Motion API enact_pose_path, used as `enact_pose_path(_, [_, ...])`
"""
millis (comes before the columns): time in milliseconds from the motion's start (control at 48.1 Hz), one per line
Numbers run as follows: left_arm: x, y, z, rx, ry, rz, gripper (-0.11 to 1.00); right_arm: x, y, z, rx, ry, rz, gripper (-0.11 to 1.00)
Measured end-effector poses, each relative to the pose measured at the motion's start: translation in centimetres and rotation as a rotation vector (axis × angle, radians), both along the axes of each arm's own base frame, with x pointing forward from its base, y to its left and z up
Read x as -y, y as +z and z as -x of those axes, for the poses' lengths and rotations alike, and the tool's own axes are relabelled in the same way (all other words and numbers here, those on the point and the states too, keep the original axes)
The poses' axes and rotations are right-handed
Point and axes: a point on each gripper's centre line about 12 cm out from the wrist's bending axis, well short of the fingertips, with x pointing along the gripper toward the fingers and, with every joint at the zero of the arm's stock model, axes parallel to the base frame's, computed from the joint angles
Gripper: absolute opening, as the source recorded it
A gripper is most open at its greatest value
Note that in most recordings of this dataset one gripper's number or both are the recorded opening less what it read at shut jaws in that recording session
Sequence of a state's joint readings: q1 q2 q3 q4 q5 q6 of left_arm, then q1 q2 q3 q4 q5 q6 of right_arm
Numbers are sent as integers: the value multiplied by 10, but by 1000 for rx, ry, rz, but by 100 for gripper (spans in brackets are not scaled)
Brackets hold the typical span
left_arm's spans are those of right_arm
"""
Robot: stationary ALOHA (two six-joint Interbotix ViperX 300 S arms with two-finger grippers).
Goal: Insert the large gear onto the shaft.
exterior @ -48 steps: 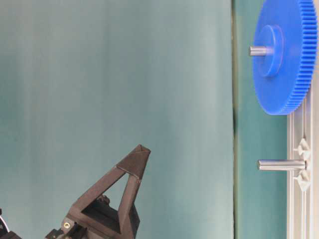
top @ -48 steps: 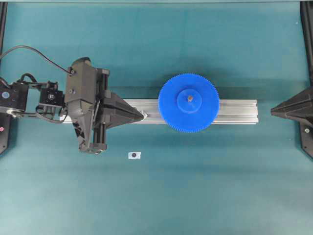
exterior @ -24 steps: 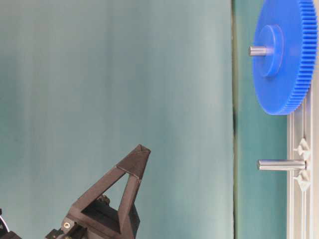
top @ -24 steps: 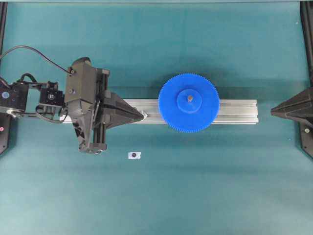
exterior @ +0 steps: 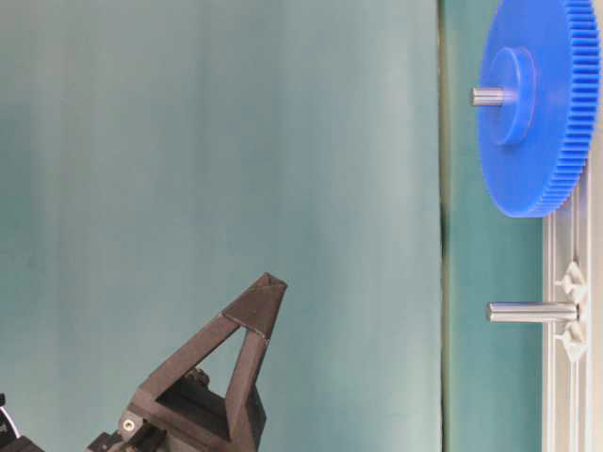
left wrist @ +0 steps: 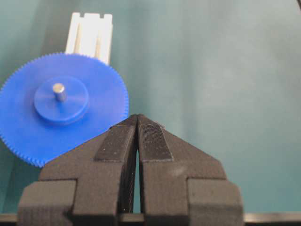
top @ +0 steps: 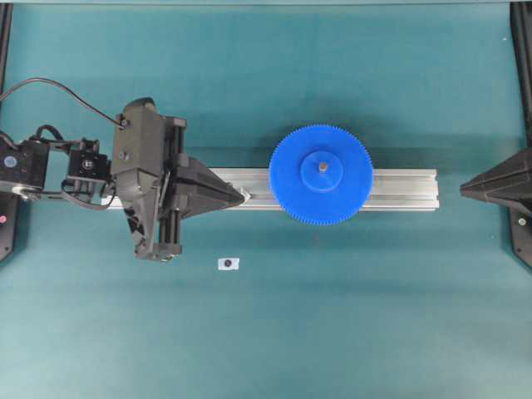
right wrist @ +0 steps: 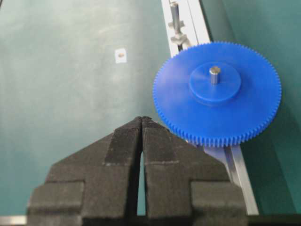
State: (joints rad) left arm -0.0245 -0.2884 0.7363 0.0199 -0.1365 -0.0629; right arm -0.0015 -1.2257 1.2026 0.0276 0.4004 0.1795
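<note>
The large gear, a bright-blue toothed disc with a raised hub, lies flat on the aluminium rail with the shaft poking up through its centre hole. It also shows in the table-level view, the left wrist view and the right wrist view. The shaft tip shows above the hub. My left gripper is shut and empty above the rail, left of the gear and apart from it. My right gripper is shut and empty at the right edge, off the rail's end.
The silver aluminium rail runs left to right across the teal mat. A second look-alike pin stands bare on its clear mount. A small white tag with a dark dot lies in front of the rail.
</note>
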Motion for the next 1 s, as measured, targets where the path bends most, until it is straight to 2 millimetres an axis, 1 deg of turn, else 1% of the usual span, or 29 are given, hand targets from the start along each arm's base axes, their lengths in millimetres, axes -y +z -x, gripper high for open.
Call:
enact_pose_path(769, [0, 0, 0, 0, 0, -1, -1, 0, -2, 0, -3, 0, 0, 6])
enact_pose_path(998, [0, -5, -2, -15, -1, -3, -1, 0, -2, 0, -3, 0, 0, 6])
